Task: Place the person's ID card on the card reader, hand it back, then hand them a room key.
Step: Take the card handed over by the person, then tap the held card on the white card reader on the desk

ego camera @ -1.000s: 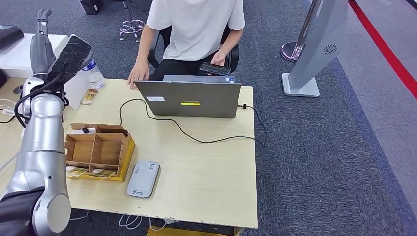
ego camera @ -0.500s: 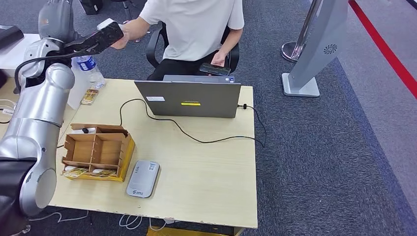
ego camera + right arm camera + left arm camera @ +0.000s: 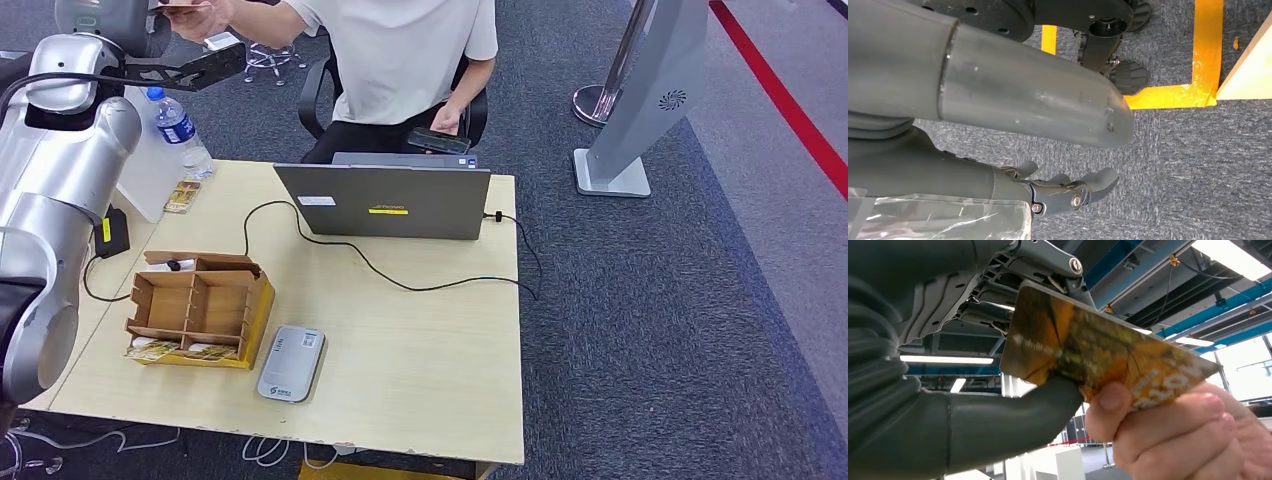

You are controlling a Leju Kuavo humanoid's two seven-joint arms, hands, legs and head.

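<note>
Beyond the worktop (image 3: 420, 330), far from its card reader (image 3: 290, 363), the left robot hand (image 3: 973, 340) pinches a yellow-orange key card (image 3: 1098, 352) that a person's hand (image 3: 1188, 435) also grips, while the right robot hand (image 3: 1068, 192) hangs loosely open above carpet, holding nothing.

- Room key card (image 3: 1108, 357): orange and yellow with dark brown patches, pale lettering along one end.
- Left hand (image 3: 998, 405): dark grey, ribbed cover.
- Right hand (image 3: 1068, 192): dark grey fingers over blue-grey speckled carpet (image 3: 1198, 165) with yellow floor tape (image 3: 1205, 55).
- Card reader (image 3: 291, 364): light grey, small white label.
- Laptop (image 3: 385, 202): grey lid, yellow sticker.
- Divided box (image 3: 200, 305): brown cardboard, yellow side.
- Table (image 3: 420, 360): pale wood.
- Person's shirt (image 3: 400, 50): white.
- Water bottle (image 3: 180, 130): clear, blue cap.
</note>
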